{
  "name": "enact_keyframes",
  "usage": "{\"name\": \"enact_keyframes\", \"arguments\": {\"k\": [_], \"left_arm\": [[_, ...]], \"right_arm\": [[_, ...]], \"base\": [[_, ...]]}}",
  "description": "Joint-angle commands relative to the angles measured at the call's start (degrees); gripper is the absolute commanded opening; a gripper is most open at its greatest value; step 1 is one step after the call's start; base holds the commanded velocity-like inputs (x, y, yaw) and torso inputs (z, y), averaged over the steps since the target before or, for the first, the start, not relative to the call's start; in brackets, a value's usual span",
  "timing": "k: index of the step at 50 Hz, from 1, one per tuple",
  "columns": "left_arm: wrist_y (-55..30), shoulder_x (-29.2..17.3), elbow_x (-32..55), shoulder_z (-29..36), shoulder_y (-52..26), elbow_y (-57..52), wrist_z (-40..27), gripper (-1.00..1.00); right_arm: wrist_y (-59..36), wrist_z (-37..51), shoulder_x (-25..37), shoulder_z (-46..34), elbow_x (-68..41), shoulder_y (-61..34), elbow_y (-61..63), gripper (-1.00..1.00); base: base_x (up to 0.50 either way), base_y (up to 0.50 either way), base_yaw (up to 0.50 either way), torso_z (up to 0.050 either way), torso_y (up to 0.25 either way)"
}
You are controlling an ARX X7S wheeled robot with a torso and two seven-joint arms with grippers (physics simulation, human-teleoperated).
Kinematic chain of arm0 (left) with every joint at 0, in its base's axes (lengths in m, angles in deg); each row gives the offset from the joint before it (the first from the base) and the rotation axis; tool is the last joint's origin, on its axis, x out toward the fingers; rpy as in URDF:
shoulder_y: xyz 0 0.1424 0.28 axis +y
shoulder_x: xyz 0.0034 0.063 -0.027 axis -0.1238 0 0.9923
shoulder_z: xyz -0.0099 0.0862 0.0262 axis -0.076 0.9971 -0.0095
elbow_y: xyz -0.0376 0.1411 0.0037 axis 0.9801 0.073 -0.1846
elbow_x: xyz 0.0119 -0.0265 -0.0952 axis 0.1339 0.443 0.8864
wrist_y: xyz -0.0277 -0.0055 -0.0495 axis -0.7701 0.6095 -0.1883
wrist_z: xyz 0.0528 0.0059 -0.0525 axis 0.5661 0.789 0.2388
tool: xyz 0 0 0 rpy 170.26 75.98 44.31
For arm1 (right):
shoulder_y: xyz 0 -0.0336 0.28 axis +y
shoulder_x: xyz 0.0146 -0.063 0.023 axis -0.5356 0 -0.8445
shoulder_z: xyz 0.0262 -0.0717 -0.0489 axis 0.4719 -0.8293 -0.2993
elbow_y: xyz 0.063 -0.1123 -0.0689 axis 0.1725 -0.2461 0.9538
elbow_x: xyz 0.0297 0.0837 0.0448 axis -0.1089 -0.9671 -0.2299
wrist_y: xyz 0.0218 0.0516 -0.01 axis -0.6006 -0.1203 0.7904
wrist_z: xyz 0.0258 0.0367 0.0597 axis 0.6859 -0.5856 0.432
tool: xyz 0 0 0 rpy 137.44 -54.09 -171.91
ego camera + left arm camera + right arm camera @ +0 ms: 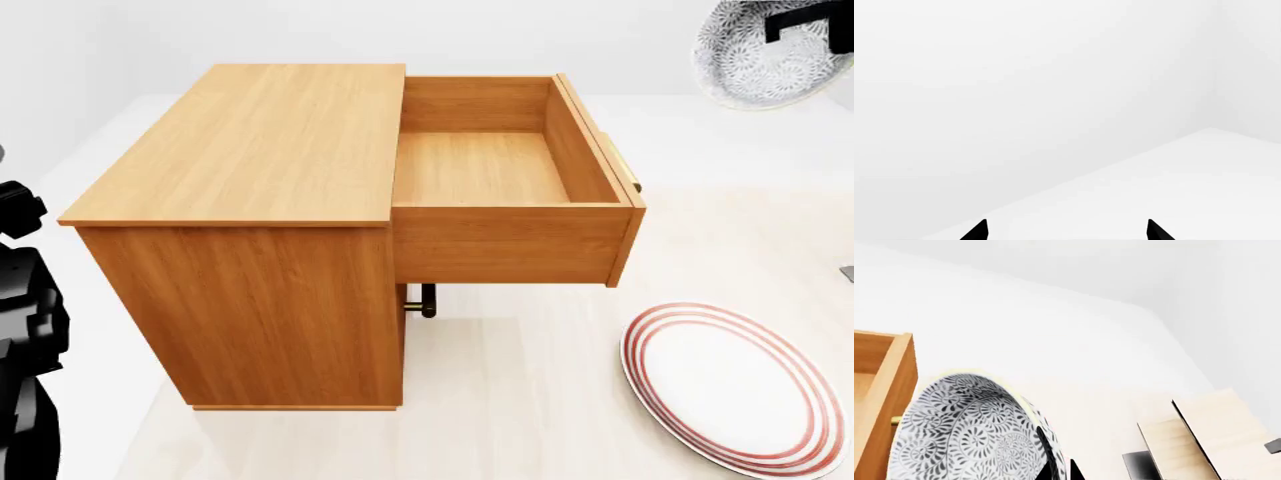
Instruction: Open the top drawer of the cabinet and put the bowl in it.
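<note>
White room, pale floor (534,400) | one wood-grain cabinet (254,160), top drawer (494,165) pulled out | one patterned bowl (761,55) upper right, clamped by right gripper (1057,470) | one red-ringed plate (727,395) | left gripper (1067,231) spread apart

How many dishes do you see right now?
2. The grey-patterned round bowl is held up at the right end effector, beyond the open top drawer; the flat white red-ringed plate lies on the floor.

Beneath you, the pale cream wood-grain floor (534,400) carries the boxy orange-brown wooden cabinet (254,250), a wide flat white plate with red rings (731,396) near its front, and pale tilted wooden boards (1201,435) farther off.
</note>
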Motion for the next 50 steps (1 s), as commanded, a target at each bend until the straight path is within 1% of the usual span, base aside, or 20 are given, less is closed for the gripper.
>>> {"name": "enact_keyframes", "arguments": {"k": [1,5,9,16,22,24,38,44,50], "left_arm": [[-0.1,0.0,0.0,-0.2,0.0,0.0,0.3,1.00],[-0.2,-0.1,0.0,-0.3,-0.1,0.0,0.4,1.00],[-0.1,-0.1,0.0,-0.4,-0.1,0.0,0.4,1.00],[-0.1,-0.1,-0.1,-0.3,0.0,0.0,0.6,1.00],[-0.1,-0.1,-0.1,-0.3,0.0,0.0,0.6,1.00],[-0.1,-0.1,-0.1,-0.3,0.0,0.0,0.6,1.00],[0.2,-0.1,0.0,-0.6,0.1,0.0,1.0,1.00],[0.4,-0.1,0.0,-0.8,0.1,0.0,1.2,1.00],[0.4,-0.2,0.1,-1.0,0.1,0.0,1.6,1.00]], "right_arm": [[11.4,-14.6,-17.3,-11.2,13.0,-6.0,-19.5,-1.00],[16.2,-20.1,-23.7,-13.2,15.4,-5.2,-27.8,-1.00],[19.7,-23.9,-29.1,-13.5,16.8,-4.2,-34.1,-1.00],[20.3,-25.4,-32.8,-9.0,21.0,-1.7,-34.4,-1.00],[19.7,-26.5,-34.9,-2.3,28.8,1.8,-34.4,-1.00],[19.5,-26.6,-35.2,-1.3,30.2,2.8,-34.3,-1.00],[15.8,-22.8,-35.2,-11.2,13.1,5.9,-31.9,-1.00],[13.9,-20.9,-35.2,-12.2,5.0,5.7,-32.3,-1.00],[14.6,-19.5,-35.2,-13.1,0.8,7.1,-33.3,-1.00]], "base": [[0.00,0.00,0.00,0.000,0.000],[0.00,0.00,0.00,0.000,0.000],[0.00,0.00,0.00,0.000,0.000],[0.00,0.00,0.00,0.000,0.000],[0.00,0.00,0.00,0.000,0.000],[0.00,0.00,0.00,0.000,0.000],[0.00,0.00,0.00,0.000,0.001],[0.00,0.00,0.00,0.000,0.000],[0.00,0.00,0.00,0.002,0.000]]}}
